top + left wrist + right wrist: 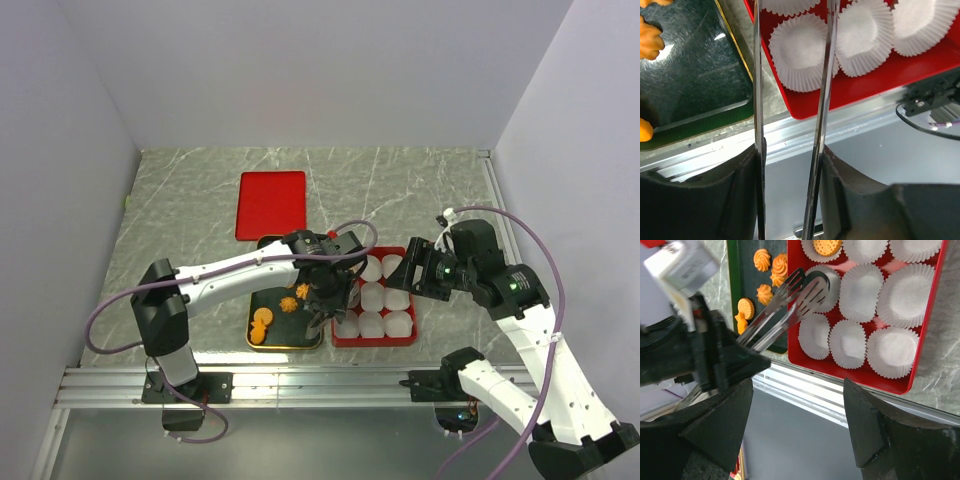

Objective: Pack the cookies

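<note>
While the left gripper [322, 292] is clamped on slim steel tongs [790, 300] whose empty tips hang over the red tray's [920, 65] white paper cups [860, 290], the loose orange cookies [745, 306] lie at nine o'clock on the dark green tray [700, 60], nearer it than the wide-open right gripper [797, 405].

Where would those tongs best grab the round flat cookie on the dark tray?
Across its rim, coming straight down from above. The round cookie lies flat on the dark tray, so only its edge offers a hold. A second cookie sits close against one side, so the tongs should probably close on the two sides that look free.
</note>
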